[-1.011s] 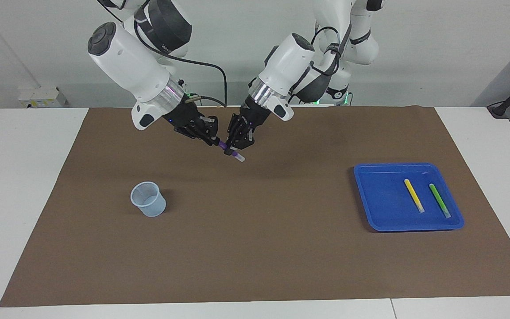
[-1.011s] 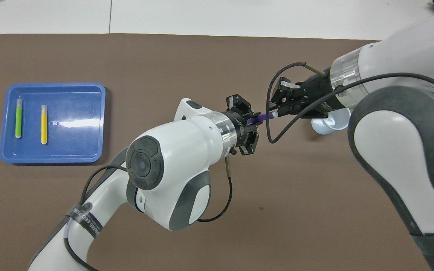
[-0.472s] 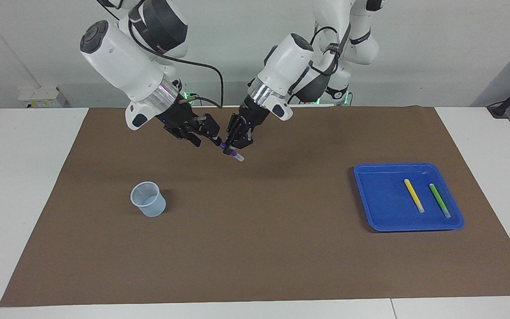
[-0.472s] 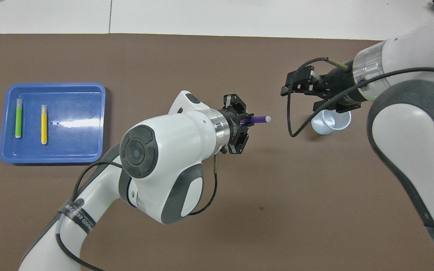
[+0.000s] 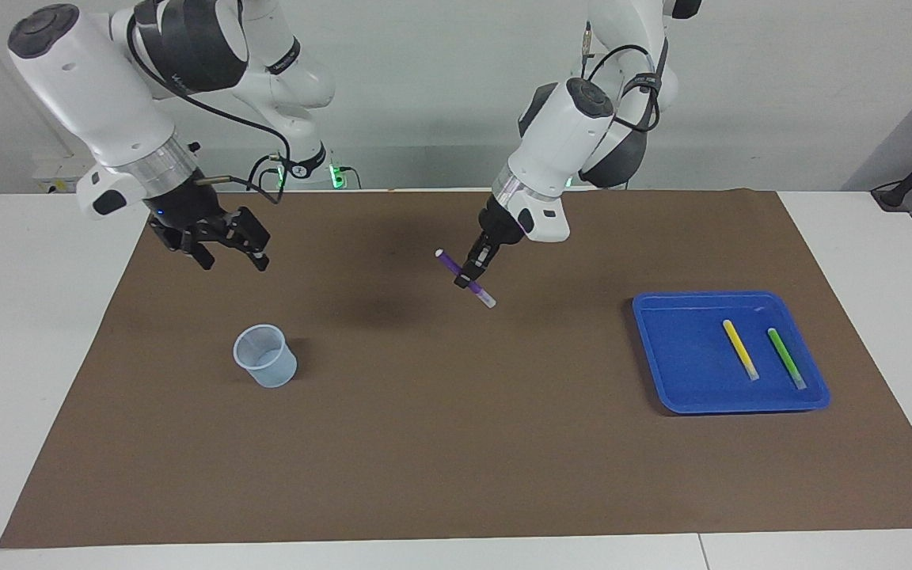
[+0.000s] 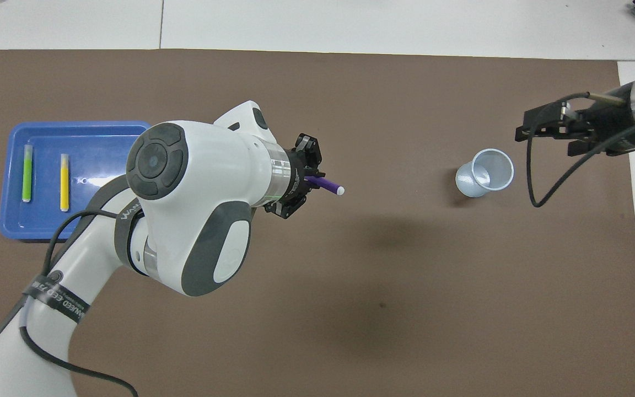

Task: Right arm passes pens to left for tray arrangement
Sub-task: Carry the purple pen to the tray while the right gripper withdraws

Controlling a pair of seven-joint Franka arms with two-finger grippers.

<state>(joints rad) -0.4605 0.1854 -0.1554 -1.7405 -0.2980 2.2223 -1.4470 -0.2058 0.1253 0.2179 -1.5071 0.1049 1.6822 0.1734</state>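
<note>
Two white robot arms over a brown mat (image 5: pixel 456 443) on a white table (image 5: pixel 36 356).

Left gripper (image 5: pixel 473 279) raised over the middle of the mat, fingers clenched on a purple pen (image 5: pixel 464 278) near its middle. Pen tilted, one end angled down, both ends sticking out past the fingers, clear of the mat. In the overhead view, same left gripper (image 6: pixel 307 182) with the purple pen (image 6: pixel 328 184) poking out, whitish tip pointing toward the right arm's end of the table.

Right gripper (image 5: pixel 226 252) up in the air over the mat's edge at the right arm's end, fingers spread apart, nothing between them. Well apart from the left gripper. In the overhead view, right gripper (image 6: pixel 550 125) over the mat's edge.

Small translucent pale-blue cup (image 5: pixel 265 355) upright on the mat, toward the right arm's end, with nothing visible inside it.

Blue tray (image 5: pixel 682 356) flat on the mat at the left arm's end. In the tray, a yellow pen (image 5: pixel 740 349) and a green pen (image 5: pixel 786 358), lying side by side, roughly parallel, not touching. Green pen closer to the table's end than the yellow one.
</note>
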